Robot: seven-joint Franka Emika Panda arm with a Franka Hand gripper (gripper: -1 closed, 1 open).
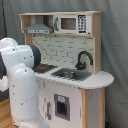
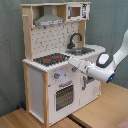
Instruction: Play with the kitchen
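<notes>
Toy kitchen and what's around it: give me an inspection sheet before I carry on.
Surface: wooden floor, bare where seen.
Job's things: kitchen upright; hob with red rings; sink and black tap; oven door shut; microwave and hood up top.
Clutter: nothing seen.
Grippers: arm reaches to the kitchen front below the hob in the second exterior view; jaws not made out. In the first exterior view the arm's body hides the kitchen's left part.
Cables: nothing seen.
Surroundings: grey curtain behind.
</notes>
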